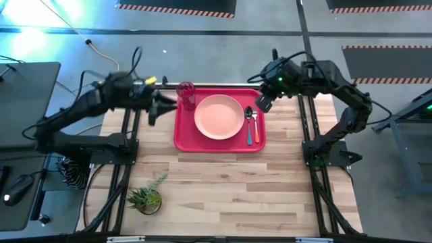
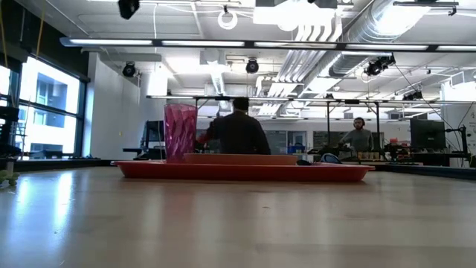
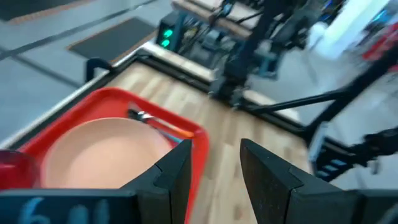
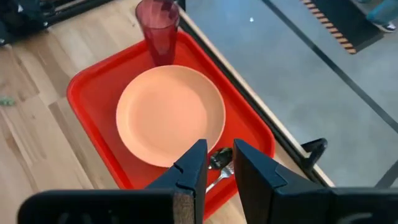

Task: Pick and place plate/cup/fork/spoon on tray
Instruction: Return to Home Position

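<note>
The red tray [image 1: 183,140] lies at the table's far middle. On it rest the salmon-pink plate [image 1: 219,116], the dark-red cup [image 1: 186,95] upright at its far left corner, and the blue-handled spoon [image 1: 250,125] beside the orange-handled fork [image 1: 256,128] along its right side. My left gripper [image 1: 165,105] is open and empty just left of the tray, beside the cup. My right gripper [image 1: 264,102] is open and empty above the tray's far right corner. The left wrist view shows the left gripper [image 3: 214,163], and the right wrist view shows the right gripper [image 4: 219,160].
A small potted plant [image 1: 147,197] stands near the table's front left. Bare wood lies in front of the tray. People sit in the room beyond the table [image 2: 239,130].
</note>
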`<action>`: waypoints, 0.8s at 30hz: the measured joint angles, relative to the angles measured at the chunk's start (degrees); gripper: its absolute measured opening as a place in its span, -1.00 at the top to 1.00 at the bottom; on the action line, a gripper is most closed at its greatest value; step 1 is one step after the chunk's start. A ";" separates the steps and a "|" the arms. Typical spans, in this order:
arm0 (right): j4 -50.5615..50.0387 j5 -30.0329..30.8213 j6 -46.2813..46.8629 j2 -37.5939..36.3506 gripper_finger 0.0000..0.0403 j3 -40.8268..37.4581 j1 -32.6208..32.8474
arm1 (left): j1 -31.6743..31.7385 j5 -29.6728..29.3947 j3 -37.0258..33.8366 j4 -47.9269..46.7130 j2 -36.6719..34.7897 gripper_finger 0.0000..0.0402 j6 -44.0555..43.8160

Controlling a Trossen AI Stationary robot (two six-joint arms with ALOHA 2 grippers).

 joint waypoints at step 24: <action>18.47 -7.66 4.09 -0.33 0.66 -2.86 0.06 | -18.57 -7.26 -48.20 28.00 -37.50 0.37 -1.38</action>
